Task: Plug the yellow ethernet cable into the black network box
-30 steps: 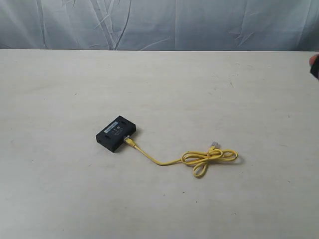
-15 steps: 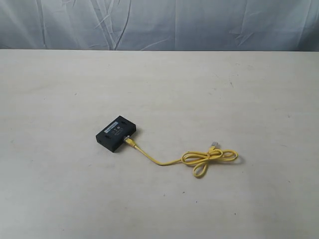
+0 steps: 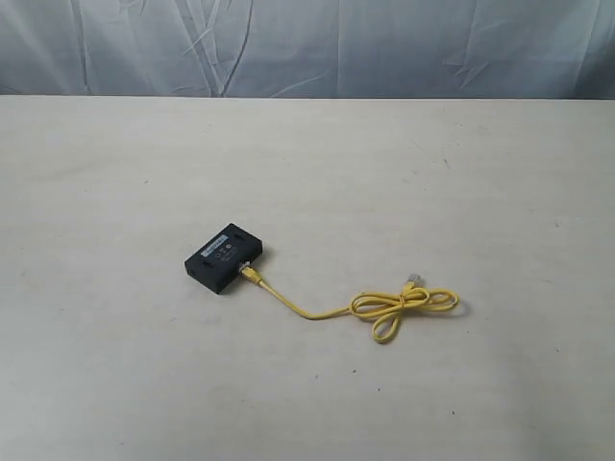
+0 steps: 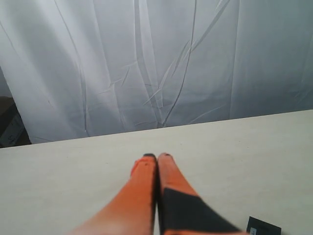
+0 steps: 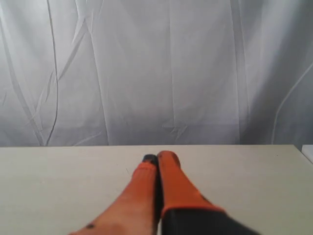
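The black network box (image 3: 225,257) lies flat on the table, left of centre in the exterior view. The yellow ethernet cable (image 3: 404,307) lies to its right; one plug sits against the box's side at the port, the rest trails right into loose loops with a clear plug (image 3: 412,280) free. Neither arm appears in the exterior view. In the left wrist view my left gripper (image 4: 157,156) is shut with nothing in it, and a corner of the black network box (image 4: 263,226) shows at the frame's edge. My right gripper (image 5: 157,157) is shut and holds nothing.
The pale table (image 3: 432,173) stretches wide around the box and cable. A wrinkled white curtain (image 3: 307,43) hangs along the table's far edge. A dark object (image 4: 10,127) shows beside the curtain in the left wrist view.
A dark and orange piece of the right arm at the exterior view's right edge one second ago has gone out of view. Box and cable have not moved.
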Controlling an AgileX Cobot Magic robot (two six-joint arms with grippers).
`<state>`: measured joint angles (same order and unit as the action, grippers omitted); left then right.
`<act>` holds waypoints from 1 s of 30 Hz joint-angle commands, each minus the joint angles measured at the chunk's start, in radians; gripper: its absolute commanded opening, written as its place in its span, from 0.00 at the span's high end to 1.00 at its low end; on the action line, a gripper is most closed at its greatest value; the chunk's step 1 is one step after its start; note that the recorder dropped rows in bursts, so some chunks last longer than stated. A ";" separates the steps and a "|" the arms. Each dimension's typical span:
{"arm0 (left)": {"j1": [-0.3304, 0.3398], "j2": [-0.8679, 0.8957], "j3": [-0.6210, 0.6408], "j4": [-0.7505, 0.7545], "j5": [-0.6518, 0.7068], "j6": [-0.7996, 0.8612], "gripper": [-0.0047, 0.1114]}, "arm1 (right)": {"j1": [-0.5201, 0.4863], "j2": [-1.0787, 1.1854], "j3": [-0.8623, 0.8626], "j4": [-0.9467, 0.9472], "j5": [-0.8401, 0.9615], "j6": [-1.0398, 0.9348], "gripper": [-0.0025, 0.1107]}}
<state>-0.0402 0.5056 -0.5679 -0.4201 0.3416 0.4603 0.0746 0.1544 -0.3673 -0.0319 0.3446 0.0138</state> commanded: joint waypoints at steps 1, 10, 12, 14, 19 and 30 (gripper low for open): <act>0.002 -0.007 0.006 -0.006 -0.001 -0.007 0.96 | -0.005 -0.036 0.077 0.001 0.003 -0.024 0.98; 0.002 -0.007 0.006 -0.006 -0.001 -0.007 0.96 | -0.005 -0.152 0.273 0.001 -0.003 -0.024 0.98; 0.002 -0.007 0.006 -0.006 -0.001 -0.007 0.96 | -0.005 -0.154 0.314 0.001 -0.003 -0.022 0.98; 0.002 -0.007 0.006 -0.006 -0.001 -0.007 0.96 | -0.005 -0.154 0.349 0.011 -0.003 -0.022 0.98; 0.002 -0.007 0.006 -0.006 -0.001 -0.007 0.96 | -0.005 -0.154 0.367 0.019 -0.003 -0.022 0.98; 0.002 -0.007 0.006 -0.006 -0.001 -0.007 0.96 | -0.005 -0.154 0.367 0.019 -0.003 -0.022 0.98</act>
<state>-0.0402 0.5040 -0.5679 -0.4201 0.3416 0.4603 0.0746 0.0058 -0.0019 -0.0157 0.3555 0.0000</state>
